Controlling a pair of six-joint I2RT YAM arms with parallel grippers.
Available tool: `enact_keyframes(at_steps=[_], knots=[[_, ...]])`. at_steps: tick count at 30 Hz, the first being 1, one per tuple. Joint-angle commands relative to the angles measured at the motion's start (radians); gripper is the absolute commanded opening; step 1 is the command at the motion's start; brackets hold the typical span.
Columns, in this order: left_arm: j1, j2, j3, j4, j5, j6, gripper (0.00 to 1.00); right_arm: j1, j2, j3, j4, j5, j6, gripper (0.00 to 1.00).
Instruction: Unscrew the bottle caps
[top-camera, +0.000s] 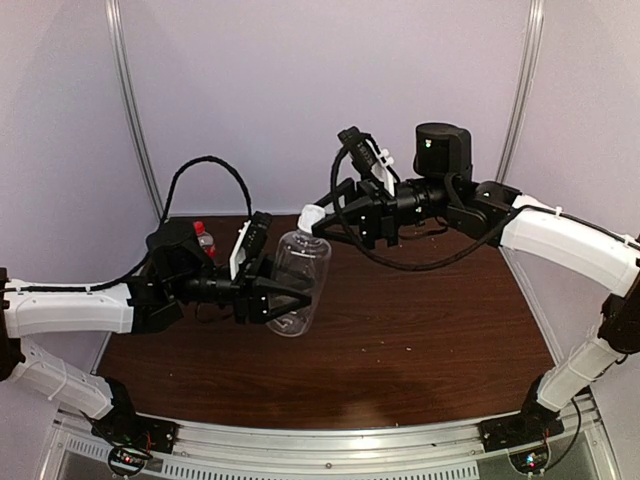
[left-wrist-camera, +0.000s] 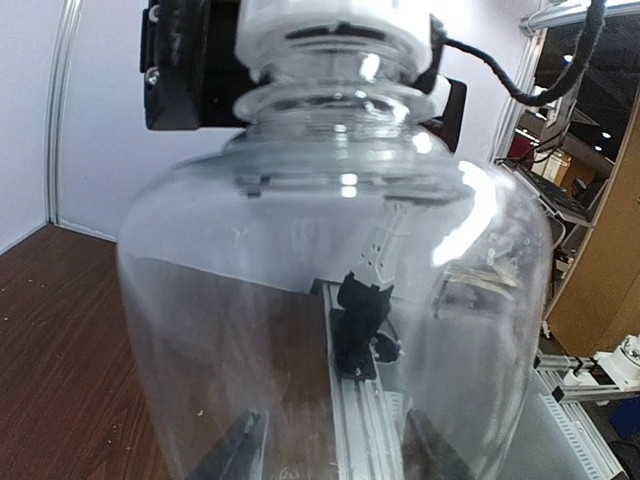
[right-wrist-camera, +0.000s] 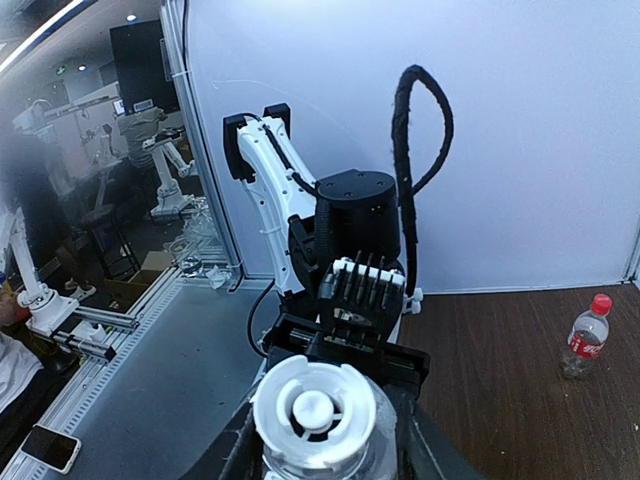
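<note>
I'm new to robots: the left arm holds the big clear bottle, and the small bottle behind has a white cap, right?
Not quite. The cap on the small bottle is red, not white, as the right wrist view shows. The left gripper does hold the big clear bottle.

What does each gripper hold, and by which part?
The left gripper holds the large clear bottle by its body. The right gripper sits around the white cap; a grip there cannot be told.

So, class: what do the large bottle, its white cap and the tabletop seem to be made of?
Large bottle: clear glossy plastic, probably; see-through with glints. White cap: opaque matt plastic; moulded rings. Tabletop: dark wood or wood-look laminate; grain shows.
</note>
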Motion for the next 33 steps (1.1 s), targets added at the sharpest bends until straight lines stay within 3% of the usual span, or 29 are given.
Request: enact_keyframes(at_steps=[1, 8, 11, 13, 23, 29, 33], knots=[[0.006, -0.014, 0.008, 0.081, -0.051, 0.004, 0.32, -0.004, -0.031, -0.010, 0.007, 0.079, 0.043, 0.48], [0.006, -0.019, 0.018, 0.050, -0.111, 0.012, 0.32, 0.004, -0.075, -0.050, 0.039, 0.103, 0.075, 0.67], [0.005, -0.024, 0.033, 0.008, -0.162, 0.027, 0.32, 0.013, -0.103, -0.063, 0.032, 0.161, 0.091, 0.81], [0.005, -0.023, 0.043, -0.020, -0.192, 0.037, 0.32, 0.018, -0.121, -0.063, 0.026, 0.218, 0.117, 0.85], [0.005, -0.010, 0.066, -0.066, -0.282, 0.041, 0.32, 0.104, -0.102, 0.021, -0.079, 0.768, 0.362, 0.92], [0.005, -0.006, 0.073, -0.093, -0.318, 0.045, 0.32, 0.161, -0.041, 0.075, -0.122, 0.879, 0.387, 0.92], [0.006, -0.011, 0.076, -0.103, -0.328, 0.048, 0.32, 0.173, -0.012, 0.089, -0.133, 0.890, 0.385, 0.81]])
